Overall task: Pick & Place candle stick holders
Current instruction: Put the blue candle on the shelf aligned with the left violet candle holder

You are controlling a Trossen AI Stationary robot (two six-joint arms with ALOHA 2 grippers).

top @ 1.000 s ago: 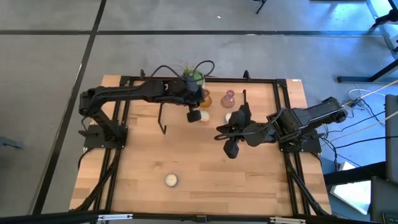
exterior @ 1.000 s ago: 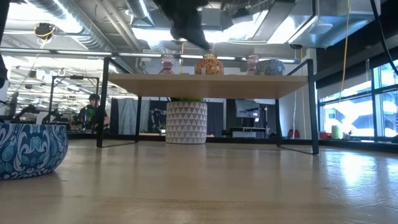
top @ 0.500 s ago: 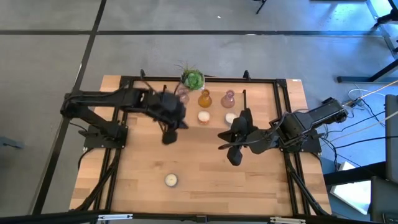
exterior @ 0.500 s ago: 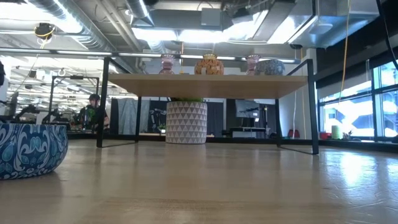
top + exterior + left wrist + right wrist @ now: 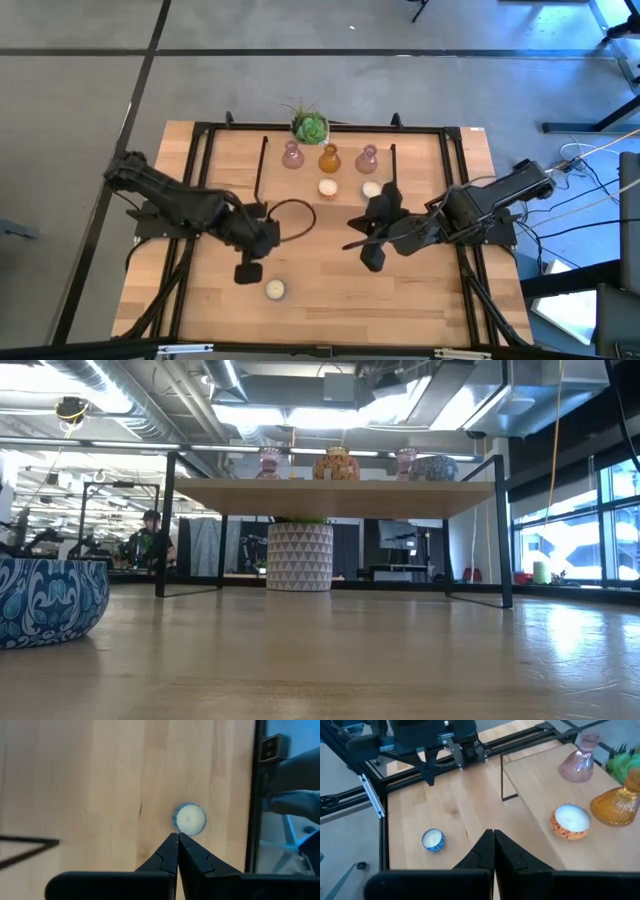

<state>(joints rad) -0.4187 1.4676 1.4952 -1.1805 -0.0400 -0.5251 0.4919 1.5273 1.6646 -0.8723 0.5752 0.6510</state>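
Note:
One low round candle stick holder (image 5: 275,290), blue-rimmed with a white inside (image 5: 190,818), rests by its base on the table near the front edge. My left gripper (image 5: 247,272) is shut, points steeply down and hovers just left of it. On the raised shelf (image 5: 280,195) stand two pinkish glass holders (image 5: 292,155) (image 5: 367,158), an amber one (image 5: 329,158) and two low round ones (image 5: 327,187) (image 5: 371,189). My right gripper (image 5: 372,258) is shut, empty and held over the table near the shelf's right end.
A green spiky plant (image 5: 310,127) in a white patterned pot (image 5: 300,557) stands behind the shelf. The shelf's thin black legs (image 5: 502,780) and the black frame rails (image 5: 200,200) border the bare wood between shelf and front edge.
My left gripper has swung from over the shelf's middle toward the table's near edge and left, tipping to point more steeply down, and now hangs beside the low holder on the table. The holders have kept still.

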